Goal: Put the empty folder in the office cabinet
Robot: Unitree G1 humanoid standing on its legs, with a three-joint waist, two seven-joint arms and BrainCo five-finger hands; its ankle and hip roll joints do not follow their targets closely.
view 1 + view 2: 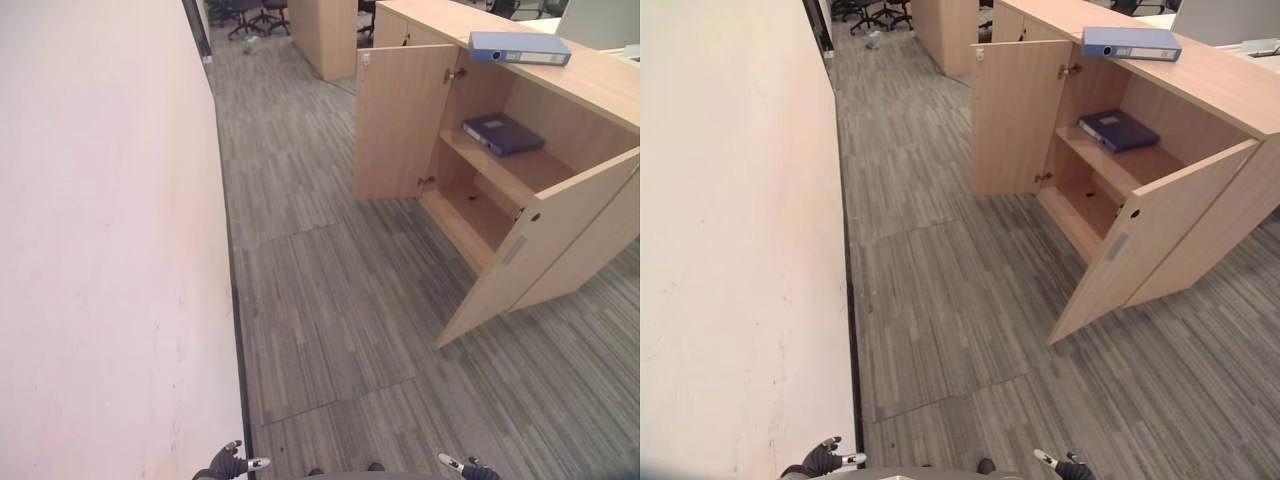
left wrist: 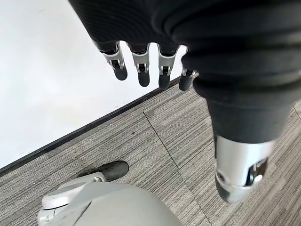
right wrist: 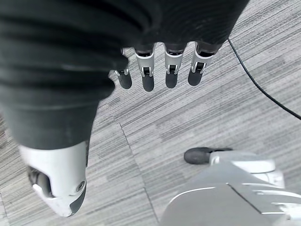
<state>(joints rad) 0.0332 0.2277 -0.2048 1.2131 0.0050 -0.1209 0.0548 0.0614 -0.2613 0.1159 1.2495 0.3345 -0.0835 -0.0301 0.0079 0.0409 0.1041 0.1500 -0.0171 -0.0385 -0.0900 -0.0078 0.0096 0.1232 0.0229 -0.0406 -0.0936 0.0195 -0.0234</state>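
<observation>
A blue folder (image 1: 519, 48) lies flat on top of the wooden office cabinet (image 1: 600, 85) at the upper right. The cabinet's two doors (image 1: 402, 122) stand open, and a darker blue folder (image 1: 502, 133) lies on its upper shelf. My left hand (image 1: 232, 463) hangs at the bottom edge near the wall, open and holding nothing; its fingers (image 2: 141, 70) point down over the carpet. At the bottom right hangs my right hand (image 1: 468, 467), also open and holding nothing, with fingers (image 3: 157, 73) relaxed above the floor.
A pale wall (image 1: 100, 250) runs along the whole left side. Grey carpet (image 1: 320, 300) stretches between me and the cabinet. The nearer open door (image 1: 540, 250) juts out toward me. Office chairs (image 1: 250, 15) and another wooden unit (image 1: 325, 30) stand far back.
</observation>
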